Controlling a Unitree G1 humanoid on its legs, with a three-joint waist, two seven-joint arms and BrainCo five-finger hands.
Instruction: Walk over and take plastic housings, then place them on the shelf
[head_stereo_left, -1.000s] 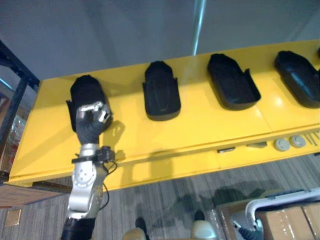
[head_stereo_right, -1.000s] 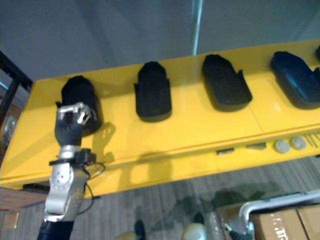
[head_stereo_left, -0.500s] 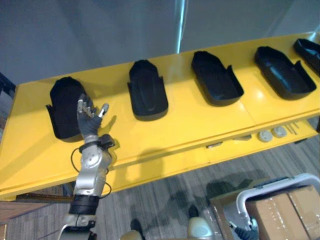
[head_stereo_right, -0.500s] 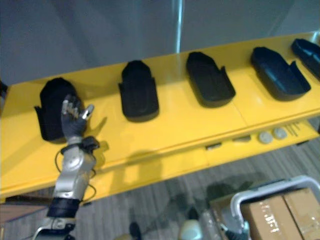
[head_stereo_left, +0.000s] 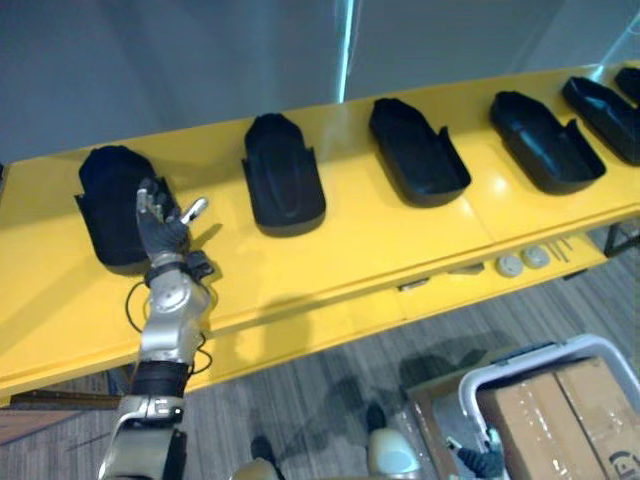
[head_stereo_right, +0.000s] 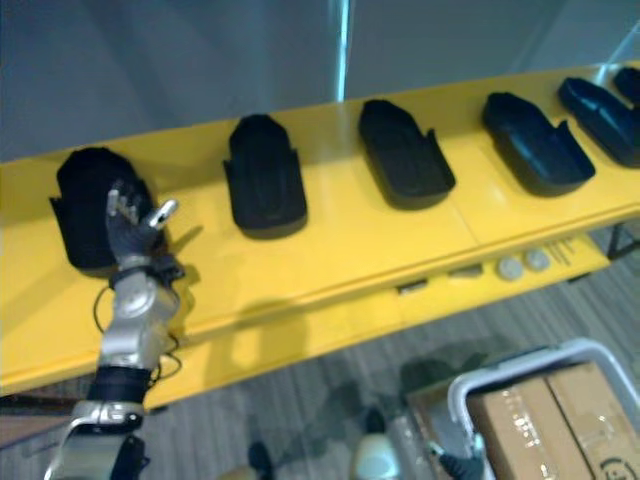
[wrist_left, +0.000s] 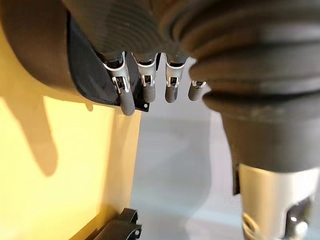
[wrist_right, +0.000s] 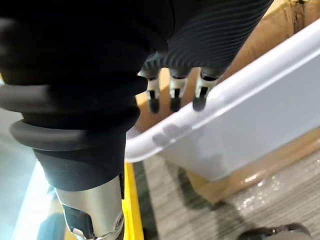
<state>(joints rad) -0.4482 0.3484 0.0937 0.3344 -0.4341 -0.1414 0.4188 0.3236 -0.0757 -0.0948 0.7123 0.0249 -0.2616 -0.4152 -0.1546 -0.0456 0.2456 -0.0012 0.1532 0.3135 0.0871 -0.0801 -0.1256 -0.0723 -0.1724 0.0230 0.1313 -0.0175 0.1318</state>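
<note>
My left hand (head_stereo_left: 160, 222) is open beside the end housing (head_stereo_left: 112, 205) on the yellow shelf (head_stereo_left: 350, 250).

Nearest to me, my right hand (wrist_right: 173, 95) hangs low with loose, straight fingers that grasp nothing. It is just above the rim of a white bin (wrist_right: 250, 95), and this bin holds cardboard boxes (head_stereo_left: 560, 400). Further away, the left hand stands raised over the shelf with its fingers straight and spread and the thumb out to its right, so it is released. The end housing lies just past its fingertips (wrist_left: 125, 102) and a little to its left. I cannot tell if the tips touch the housing's edge. To the right of this hand the next housing (head_stereo_left: 283, 187) lies well apart from it. Beyond that one, more housings (head_stereo_left: 418, 150) stand in a row along the same shelf.
</note>
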